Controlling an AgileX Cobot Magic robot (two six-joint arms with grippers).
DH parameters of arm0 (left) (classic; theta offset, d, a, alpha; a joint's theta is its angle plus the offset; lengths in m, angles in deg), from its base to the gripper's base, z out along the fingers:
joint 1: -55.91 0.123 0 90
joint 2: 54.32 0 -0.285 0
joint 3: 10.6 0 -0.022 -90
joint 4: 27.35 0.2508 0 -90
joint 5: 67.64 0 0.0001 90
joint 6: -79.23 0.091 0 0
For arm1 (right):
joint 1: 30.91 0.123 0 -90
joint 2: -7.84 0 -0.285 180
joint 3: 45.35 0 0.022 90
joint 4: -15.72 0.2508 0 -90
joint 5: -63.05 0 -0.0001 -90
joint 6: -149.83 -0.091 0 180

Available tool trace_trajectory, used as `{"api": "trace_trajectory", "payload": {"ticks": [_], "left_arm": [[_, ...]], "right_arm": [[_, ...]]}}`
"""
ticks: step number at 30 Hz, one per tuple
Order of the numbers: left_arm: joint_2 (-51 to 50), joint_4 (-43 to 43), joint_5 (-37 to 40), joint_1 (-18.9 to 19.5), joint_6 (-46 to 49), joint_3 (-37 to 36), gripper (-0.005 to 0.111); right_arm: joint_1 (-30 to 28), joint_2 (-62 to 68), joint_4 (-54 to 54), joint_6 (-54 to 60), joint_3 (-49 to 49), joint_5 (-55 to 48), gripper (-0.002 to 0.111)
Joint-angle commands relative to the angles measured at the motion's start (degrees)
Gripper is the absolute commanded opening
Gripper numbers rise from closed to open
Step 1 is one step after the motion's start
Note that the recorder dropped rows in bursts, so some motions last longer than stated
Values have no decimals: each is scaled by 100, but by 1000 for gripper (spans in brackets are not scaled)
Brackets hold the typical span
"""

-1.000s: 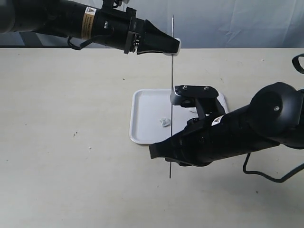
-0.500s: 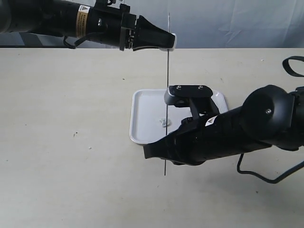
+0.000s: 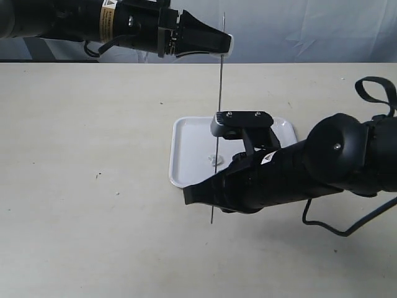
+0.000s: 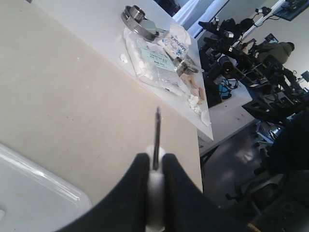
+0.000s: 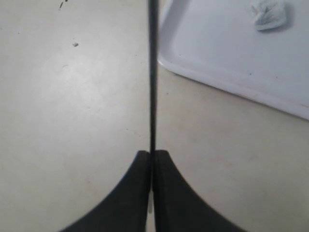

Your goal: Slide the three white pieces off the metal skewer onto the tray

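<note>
The metal skewer (image 3: 218,93) stands nearly upright above the table, leaning a little. My left gripper (image 3: 226,43) is near its top, shut on a white piece (image 4: 155,193) threaded on the skewer (image 4: 156,140), whose tip pokes out past the fingers. My right gripper (image 3: 193,194) is shut on the skewer (image 5: 153,72) near its lower end, in front of the tray (image 3: 180,149). One white piece (image 3: 214,159) lies loose on the tray (image 5: 217,48), seen as a crumpled lump (image 5: 270,13) in the right wrist view. Another piece shows on the tray at the lower left edge of the left wrist view.
The right arm's body covers the tray's near right part. A black cable (image 3: 372,87) loops at the right. In the left wrist view a clear bag of white lumps (image 4: 149,58) and a metal ring (image 4: 140,17) lie near the table's far edge.
The right arm has shifted left, carrying the skewer's lower end left so the skewer leans more. The left gripper has risen slightly, still on its white piece.
</note>
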Motion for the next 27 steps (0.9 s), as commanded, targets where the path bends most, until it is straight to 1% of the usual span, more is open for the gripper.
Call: {"api": "trace_trajectory", "payload": {"ticks": [1,8,14,19,27], "left_arm": [[60,-1238,241,98,14,186,0],[60,-1444,241,101,156,186,0],[60,-1731,241,223,194,186,0],[60,-2109,241,387,239,186,0],[60,-2646,241,396,464,216,0]], "right_arm": [[178,224,-60,-19,-135,-675,-1],[178,423,-60,-19,-135,-725,-1],[178,423,-47,-6,-135,-713,-1],[178,423,-47,2,-372,-603,-1],[178,423,-48,44,-548,-559,-1]]}}
